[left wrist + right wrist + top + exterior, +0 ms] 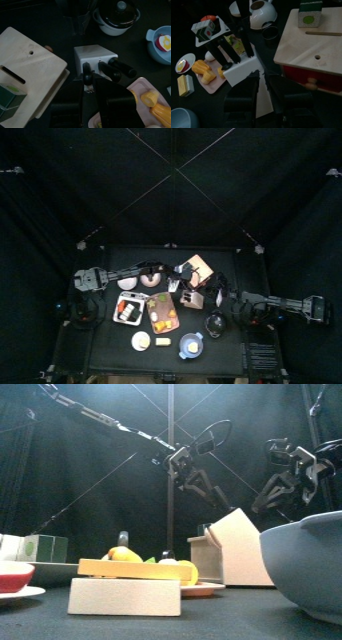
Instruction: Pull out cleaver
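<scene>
A small white knife block [92, 54] stands mid-table with three black handles [108, 70] sticking out of it. The cleaver's blade is hidden, and I cannot tell which handle is its own. My left gripper [97, 89] hangs open just above the handles, the outermost handle in line between its jaws. The block also shows in the right wrist view [241, 72], with my right gripper [263, 84] close over its near end. The tan wooden block [30, 70] lies right beside the knife block. In the front view both grippers, left [197, 492] and right [281, 496], hang above the table.
A white pot with a black lid [117, 20] stands beyond the knife block. A blue bowl [160, 42] and a pink plate with yellow food [150, 102] lie close by. A large bowl [307, 564] and a pale block [124, 596] sit at the front edge.
</scene>
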Robot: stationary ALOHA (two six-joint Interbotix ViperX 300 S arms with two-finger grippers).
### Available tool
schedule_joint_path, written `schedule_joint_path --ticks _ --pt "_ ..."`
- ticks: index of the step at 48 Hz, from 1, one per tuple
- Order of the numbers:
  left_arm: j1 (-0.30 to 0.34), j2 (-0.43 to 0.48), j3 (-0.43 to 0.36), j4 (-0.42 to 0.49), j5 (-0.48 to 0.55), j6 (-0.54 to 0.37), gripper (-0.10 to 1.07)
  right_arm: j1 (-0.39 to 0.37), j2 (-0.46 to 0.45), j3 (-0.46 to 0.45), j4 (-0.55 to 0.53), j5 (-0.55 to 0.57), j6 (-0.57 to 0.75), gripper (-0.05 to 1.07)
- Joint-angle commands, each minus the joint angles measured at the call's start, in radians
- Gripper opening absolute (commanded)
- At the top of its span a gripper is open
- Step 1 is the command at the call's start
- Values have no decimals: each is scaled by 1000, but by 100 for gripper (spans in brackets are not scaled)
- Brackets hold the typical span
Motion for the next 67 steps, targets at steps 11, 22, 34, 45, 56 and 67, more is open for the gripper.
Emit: schedule_joint_path --ticks 11,22,34,45,56,67 --pt "0 -92 8 -20 2 -2 52 -2 -2 -8 -2 -3 -3 60" --pt "3 -143 41 -21 6 -2 52 -3 -2 -8 2 -3 -3 60" --pt "5 -163 46 -23 -23 -2 52 -3 -2 -8 2 -3 -3 60" --pt "3 -132 40 -58 -106 2 52 -3 -2 -8 0 -5 -3 60" --pt "6 -129 44 -160 -141 9 52 6 -2 -17 0 -3 -3 60" --pt "-3 -106 48 -196 -114 8 52 40 3 -69 5 -41 -2 60"
